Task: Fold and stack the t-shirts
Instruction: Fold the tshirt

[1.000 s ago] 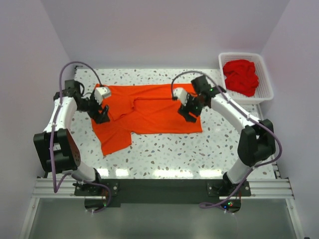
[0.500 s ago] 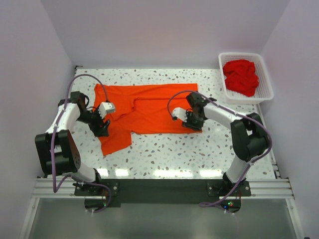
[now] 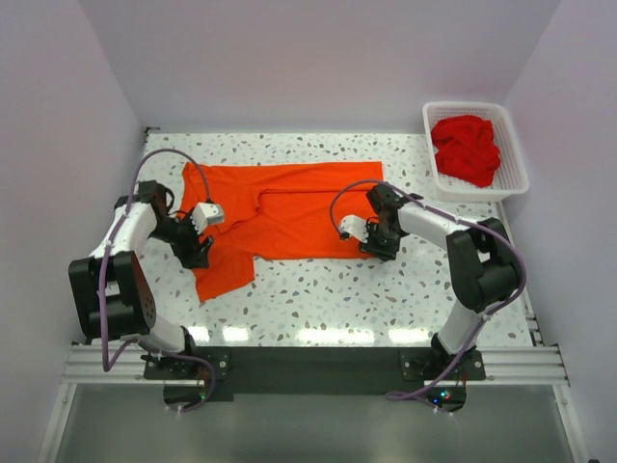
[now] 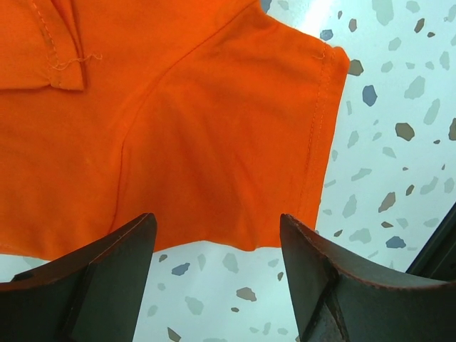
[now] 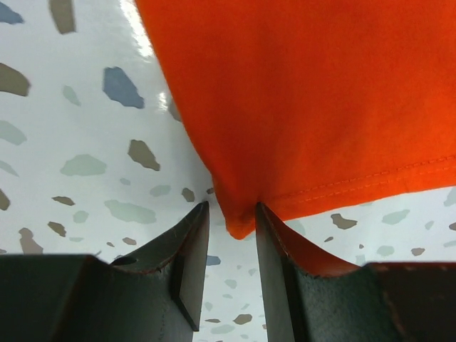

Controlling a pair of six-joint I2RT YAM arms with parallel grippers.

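A bright orange-red t-shirt (image 3: 289,207) lies spread flat on the speckled table, one sleeve pointing to the near left. My left gripper (image 3: 198,253) is wide open and low over the table at that sleeve's edge; in the left wrist view the sleeve (image 4: 214,142) lies just ahead of the open gripper (image 4: 217,285). My right gripper (image 3: 383,249) is at the shirt's near right corner. In the right wrist view its jaws stand narrowly apart around the corner tip (image 5: 239,221), not closed on it. Deeper red t-shirts (image 3: 466,149) lie bunched in the basket.
A white lattice basket (image 3: 513,181) stands at the far right corner of the table (image 3: 318,299). White walls close in the left, back and right sides. A metal rail with both arm bases runs along the near edge.
My right gripper has slid a little right to the shirt's near right corner. My left gripper has shifted slightly at the sleeve edge. The shirt lies as before.
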